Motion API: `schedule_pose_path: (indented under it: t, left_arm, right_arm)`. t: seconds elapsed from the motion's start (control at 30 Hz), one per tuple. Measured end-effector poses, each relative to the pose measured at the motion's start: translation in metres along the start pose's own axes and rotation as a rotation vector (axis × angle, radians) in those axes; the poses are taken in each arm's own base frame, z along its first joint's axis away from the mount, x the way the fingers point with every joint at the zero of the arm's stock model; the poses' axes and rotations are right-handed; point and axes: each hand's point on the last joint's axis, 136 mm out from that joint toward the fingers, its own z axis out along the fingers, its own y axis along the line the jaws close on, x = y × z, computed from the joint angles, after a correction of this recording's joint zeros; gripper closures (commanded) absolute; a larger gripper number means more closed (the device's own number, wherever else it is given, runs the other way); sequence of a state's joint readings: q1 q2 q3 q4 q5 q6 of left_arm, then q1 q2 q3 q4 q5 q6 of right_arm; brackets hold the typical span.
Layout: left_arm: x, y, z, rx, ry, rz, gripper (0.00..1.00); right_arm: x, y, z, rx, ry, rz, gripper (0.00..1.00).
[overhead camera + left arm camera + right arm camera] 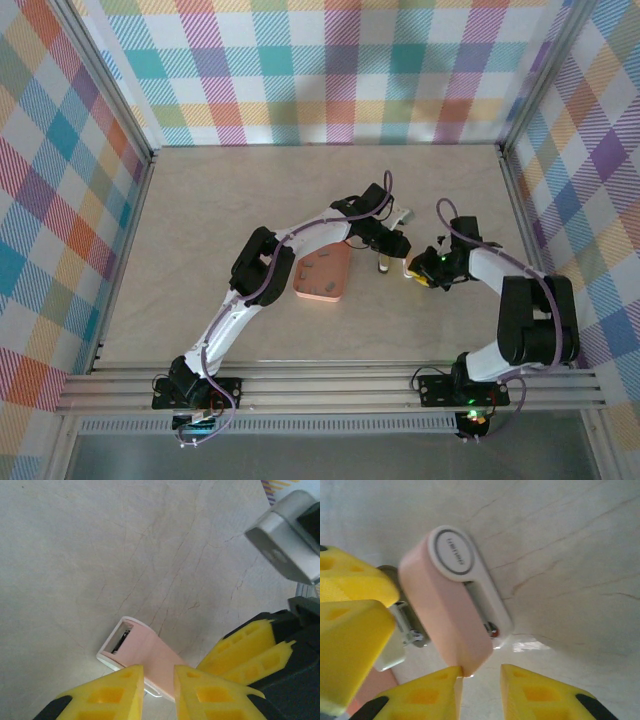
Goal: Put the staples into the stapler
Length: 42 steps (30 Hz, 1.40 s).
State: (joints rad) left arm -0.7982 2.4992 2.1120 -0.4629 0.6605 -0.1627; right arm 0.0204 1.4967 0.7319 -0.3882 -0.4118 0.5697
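Stapler [142, 652] sits btwn my two pincers, just right of the orange tray [322, 275] and low over the surface [250, 200]. Can't tell if its far end touches down.

My left pincer [158, 672] is hovering by it at one end, fingers slightly apart w/ nothing wedged in the gap. My right pincer [481, 672] comes at the other end w/ tips close and a slim gap. One tip touches the stapler's corner, but I can't tell if it's nipping it or just nudging.

What could go wrong:
- My left pincer isn't gripping either end, so a push from the right pincer could swivel or slide the stapler away from the left.
- Both pincers are crowded around a v. small thing, so the fingers could knock each other.
- The staples are tiny; if the channel isn't properly open or is tilted, a strip would likely jam or drop onto the surface.

Looks:
- Short, narrow, pale pink shell w/ rounded edges.
- White underside w/ a ringed round end carrying small lettering I can't read.
- A slot along the white side, w/ bits of grey metal near the left fingers.
- The far end is hollow and dark inside. Can't tell if any staples are in there.
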Motion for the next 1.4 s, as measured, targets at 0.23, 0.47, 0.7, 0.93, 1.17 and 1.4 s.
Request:
schedule_pose_path:
  t: [0.23, 0.47, 0.7, 0.93, 1.17, 1.4]
  left_arm:
    - [-0.001, -0.001, -0.001, 0.002, -0.001, -0.002, 0.67]
    - [-0.007, -0.003, -0.004, -0.013, -0.019, -0.001, 0.49]
    - [-0.013, -0.005, -0.039, -0.101, -0.081, -0.039, 0.39]
    - [-0.020, 0.000, -0.103, -0.205, -0.214, -0.075, 0.37]
    - [0.000, 0.039, -0.141, -0.324, -0.257, -0.145, 0.37]
    - [0.023, 0.063, -0.141, -0.378, -0.226, -0.192, 0.37]
  right_arm:
    - [-0.002, -0.001, -0.005, 0.020, -0.023, -0.019, 0.69]
    - [-0.006, 0.008, -0.033, 0.040, -0.097, -0.072, 0.63]
    - [-0.022, 0.027, -0.061, 0.087, -0.173, -0.164, 0.57]
    - [-0.019, 0.030, -0.043, 0.220, -0.105, -0.260, 0.56]
    - [-0.025, 0.026, -0.012, 0.360, -0.023, -0.343, 0.58]
    - [-0.029, 0.016, 0.010, 0.430, 0.033, -0.375, 0.67]
